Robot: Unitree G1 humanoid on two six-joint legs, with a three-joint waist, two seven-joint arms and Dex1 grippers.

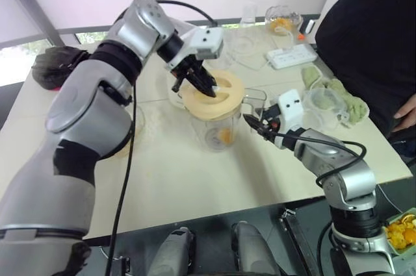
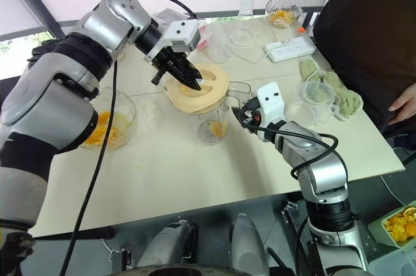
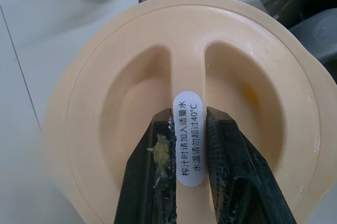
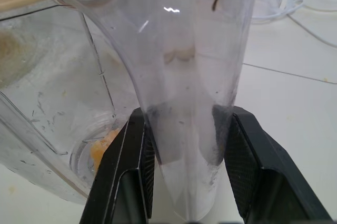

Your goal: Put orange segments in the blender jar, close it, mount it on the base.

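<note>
The clear blender jar (image 1: 218, 130) stands on the table with orange segments (image 1: 225, 135) at its bottom. A cream lid (image 1: 214, 94) rests on the jar's mouth, slightly tilted. My left gripper (image 1: 207, 87) is shut on the lid's centre ridge (image 3: 188, 129), which carries a white label. My right gripper (image 1: 252, 124) is shut on the jar's clear handle (image 4: 189, 108), its fingers (image 4: 131, 166) pressing both sides. The orange pieces (image 4: 102, 147) show through the jar wall in the right wrist view.
A glass bowl of orange segments (image 2: 107, 123) sits at the left. A white power strip (image 1: 290, 56), clear cups (image 1: 325, 104), a green cloth (image 1: 344, 97) and another bowl (image 1: 283, 19) lie at the back right. A person (image 1: 370, 36) stands at the right edge.
</note>
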